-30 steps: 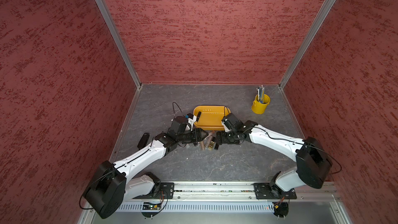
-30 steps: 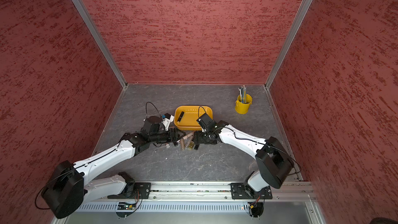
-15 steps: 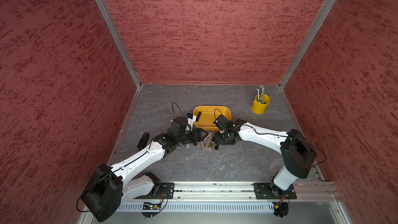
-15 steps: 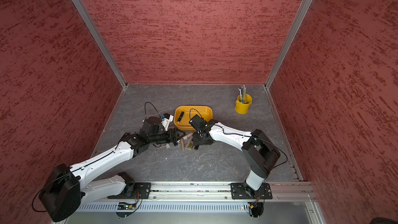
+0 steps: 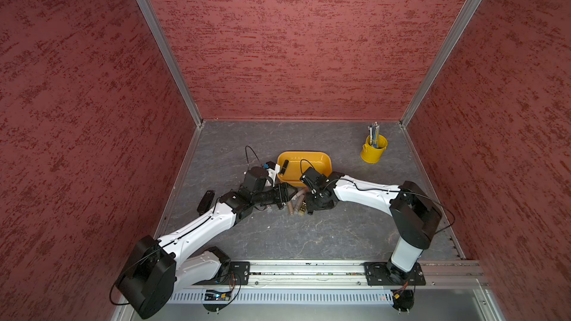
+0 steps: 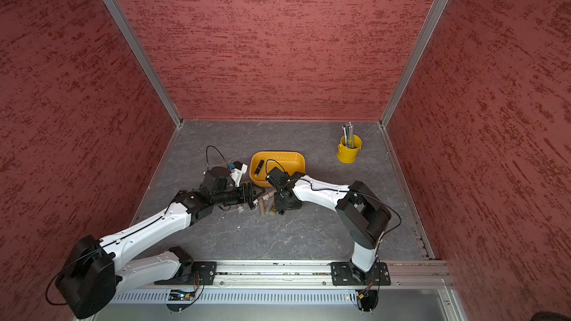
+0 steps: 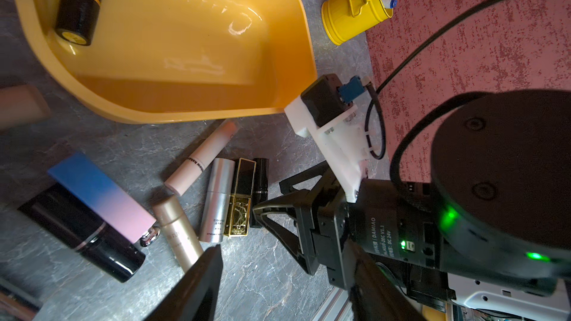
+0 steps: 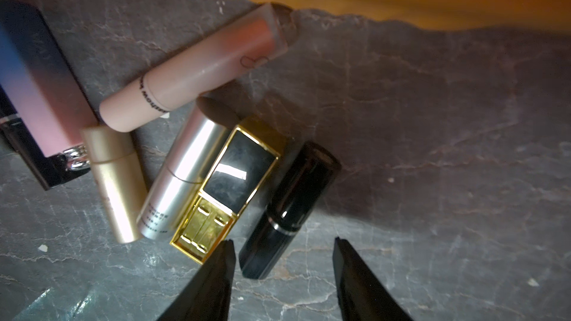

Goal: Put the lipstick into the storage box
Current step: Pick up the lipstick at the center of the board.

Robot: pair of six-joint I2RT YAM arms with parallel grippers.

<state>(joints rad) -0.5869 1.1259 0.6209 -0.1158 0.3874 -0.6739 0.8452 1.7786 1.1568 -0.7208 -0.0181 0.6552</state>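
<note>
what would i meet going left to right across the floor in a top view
small black flat object → left fingers → loose lipsticks → right fingers → yellow pen cup; storage box left out, it overlaps the fingers

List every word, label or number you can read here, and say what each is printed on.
"DAMIAO": black motor housing at the right arm's wrist, left wrist view.
"DC 24V": same housing, a line beside it.
"llow kaka": pink lipstick tube; the rest curves out of sight.
silver tube, gold tube: small print, too blurred to read.
</note>
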